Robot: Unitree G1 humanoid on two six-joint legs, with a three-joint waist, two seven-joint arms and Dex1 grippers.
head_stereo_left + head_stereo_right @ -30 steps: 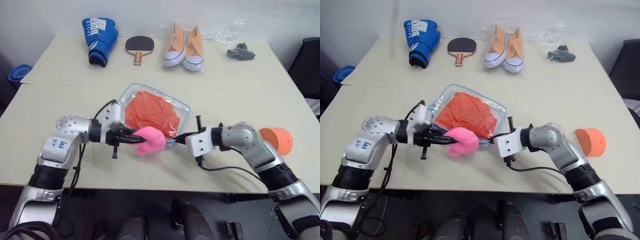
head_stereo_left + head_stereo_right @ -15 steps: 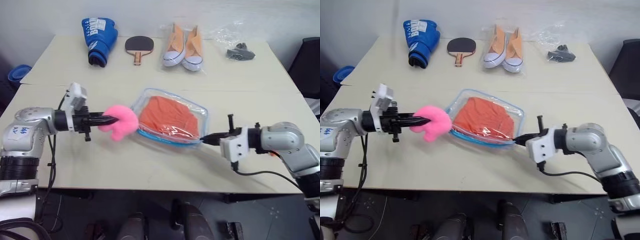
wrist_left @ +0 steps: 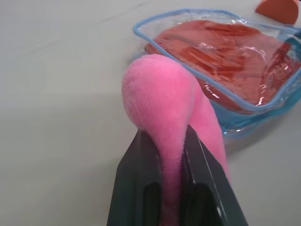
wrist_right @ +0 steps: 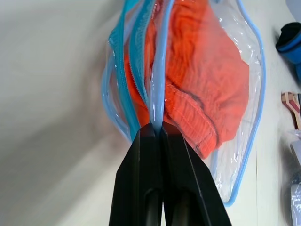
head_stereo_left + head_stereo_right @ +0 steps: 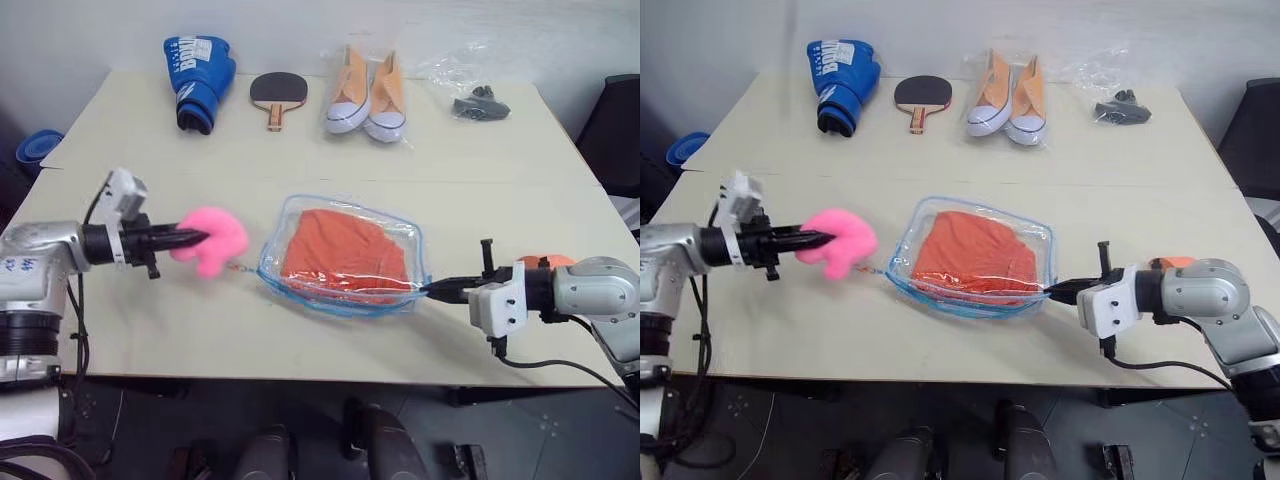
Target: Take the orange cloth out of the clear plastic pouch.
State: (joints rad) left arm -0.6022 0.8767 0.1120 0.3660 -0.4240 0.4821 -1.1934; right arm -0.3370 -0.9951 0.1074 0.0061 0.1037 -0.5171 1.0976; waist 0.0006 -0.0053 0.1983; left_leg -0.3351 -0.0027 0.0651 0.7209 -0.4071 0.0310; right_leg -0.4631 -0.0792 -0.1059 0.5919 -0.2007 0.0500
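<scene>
Beyond the clear plastic pouch [image 3: 244, 89], an orange cup [image 3: 278, 6] peeks.

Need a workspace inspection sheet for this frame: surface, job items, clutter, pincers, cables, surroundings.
Surface: beige table, two tops butted together.
Job's things: pouch lying mid-table; cloth inside it.
Clutter: blue glove, paddle, bagged sneakers, bag of black items along the far edge; orange cup behind the right arm.
Pincers: left pincer shut on the pink pom-pom tied to the pouch; right pincer shut on the pouch's blue edge.
Cables: black cable below the right wrist.
Surroundings: blue object off the table's left, dark chair on the right.
</scene>
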